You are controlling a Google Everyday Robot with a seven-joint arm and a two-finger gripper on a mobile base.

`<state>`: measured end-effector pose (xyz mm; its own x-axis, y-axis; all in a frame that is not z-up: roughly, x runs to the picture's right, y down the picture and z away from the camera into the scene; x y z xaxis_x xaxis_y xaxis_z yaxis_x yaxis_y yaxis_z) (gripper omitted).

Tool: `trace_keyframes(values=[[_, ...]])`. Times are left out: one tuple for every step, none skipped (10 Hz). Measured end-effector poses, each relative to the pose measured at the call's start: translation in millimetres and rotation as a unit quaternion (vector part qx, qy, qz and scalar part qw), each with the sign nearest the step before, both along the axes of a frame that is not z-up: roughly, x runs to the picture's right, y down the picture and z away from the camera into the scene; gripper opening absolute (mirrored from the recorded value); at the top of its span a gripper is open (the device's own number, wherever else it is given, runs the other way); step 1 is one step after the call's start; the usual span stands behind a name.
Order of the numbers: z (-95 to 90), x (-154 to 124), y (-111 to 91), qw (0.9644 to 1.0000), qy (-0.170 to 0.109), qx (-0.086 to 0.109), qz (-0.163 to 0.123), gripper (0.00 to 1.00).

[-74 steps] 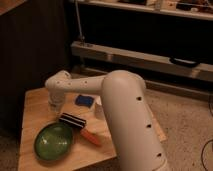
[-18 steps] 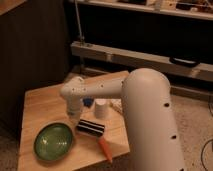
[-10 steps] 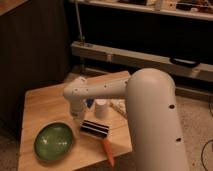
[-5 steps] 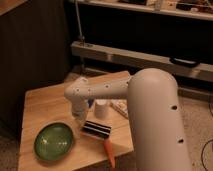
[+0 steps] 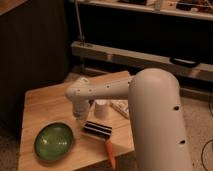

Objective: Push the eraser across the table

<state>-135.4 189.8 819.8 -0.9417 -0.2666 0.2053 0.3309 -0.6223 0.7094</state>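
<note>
The eraser (image 5: 96,129), a small black block with pale stripes, lies near the front edge of the light wooden table (image 5: 45,104), between the green bowl and the orange carrot-shaped object. My gripper (image 5: 79,118) hangs from the white arm just left of the eraser's left end, low over the tabletop and close to it. Whether it touches the eraser I cannot tell. The arm's bulky white body covers the table's right side.
A green bowl (image 5: 54,141) sits at the front left. An orange carrot-shaped object (image 5: 110,152) lies at the front edge, in front of the eraser's right end. A white cup (image 5: 101,108) and a pale flat item (image 5: 120,108) stand behind the eraser.
Over several seconds the eraser slid right and toward the front edge, with the carrot shifted ahead of it and the gripper following. In the last second almost nothing moved.
</note>
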Motion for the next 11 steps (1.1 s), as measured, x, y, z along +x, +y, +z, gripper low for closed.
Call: trace_keyframes(values=[[0.1, -0.2, -0.6, 1.0000, 0.000, 0.000, 0.000, 0.02], [0.9, -0.8, -0.5, 1.0000, 0.001, -0.001, -0.001, 0.02], [1.0, -3.8, -0.8, 1.0000, -0.001, -0.001, -0.004, 0.02], [1.0, -6.4, -1.1, 1.0000, -0.002, -0.001, -0.006, 0.02], [1.4, -7.2, -1.4, 1.0000, -0.002, 0.000, -0.008, 0.02], [0.9, -7.6, -2.5, 1.0000, 0.001, 0.003, -0.007, 0.02], [1.1, -8.5, -3.6, 1.0000, 0.001, 0.005, -0.004, 0.02], [1.0, -8.5, -3.7, 1.0000, 0.001, 0.005, -0.004, 0.02], [0.9, -8.8, -3.6, 1.0000, 0.001, 0.005, -0.004, 0.02], [1.0, -8.6, -3.6, 1.0000, 0.001, 0.005, -0.004, 0.02], [1.0, -8.7, -3.6, 1.0000, 0.001, 0.005, -0.004, 0.02]])
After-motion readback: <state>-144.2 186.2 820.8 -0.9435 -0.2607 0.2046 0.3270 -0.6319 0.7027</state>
